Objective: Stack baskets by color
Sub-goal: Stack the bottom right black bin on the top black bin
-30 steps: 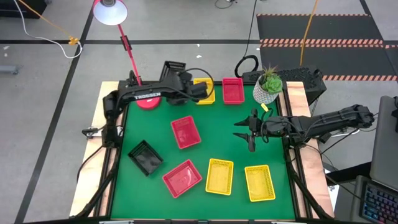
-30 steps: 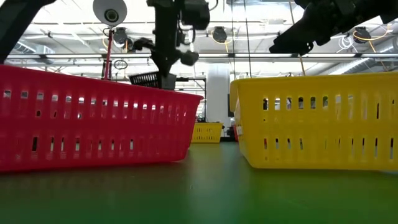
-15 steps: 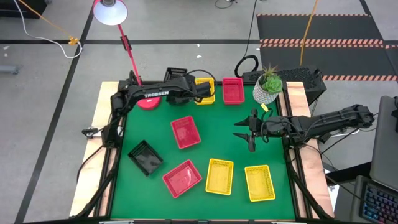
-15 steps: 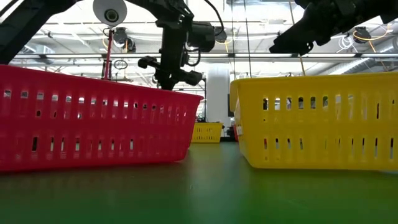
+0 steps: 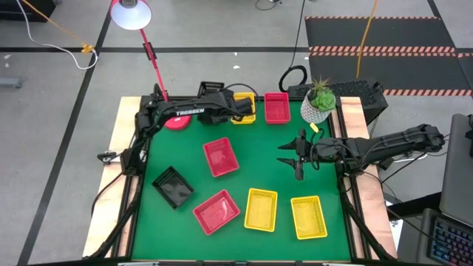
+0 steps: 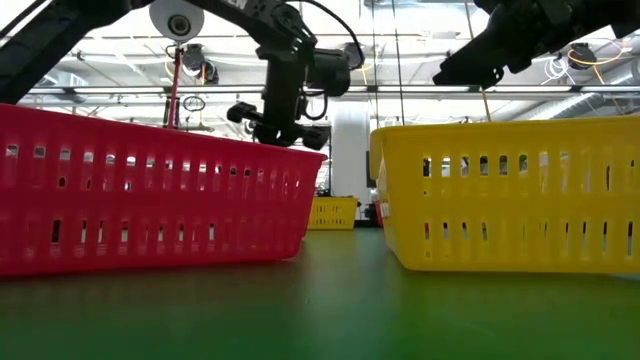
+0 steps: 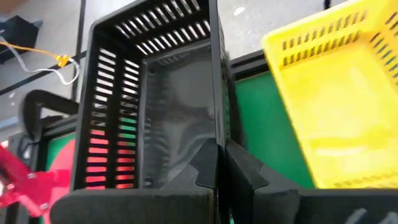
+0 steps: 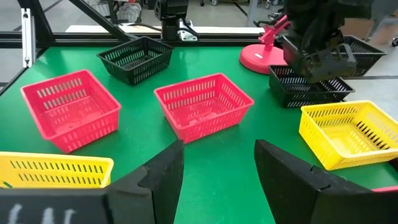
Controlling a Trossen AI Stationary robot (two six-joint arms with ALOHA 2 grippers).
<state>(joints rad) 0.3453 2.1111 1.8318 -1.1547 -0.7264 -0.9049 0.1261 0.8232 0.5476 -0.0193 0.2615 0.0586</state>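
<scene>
While gripping the black basket [image 7: 155, 93], the left end effector [image 7: 219, 163] has shifted right.

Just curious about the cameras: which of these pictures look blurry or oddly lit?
Low view: the near red basket and yellow basket loom large, bright ceiling lights behind. Left wrist view: the held black basket looks soft. High view: evenly lit, faint shadows. Right wrist view: its own fingers blur up close.
</scene>
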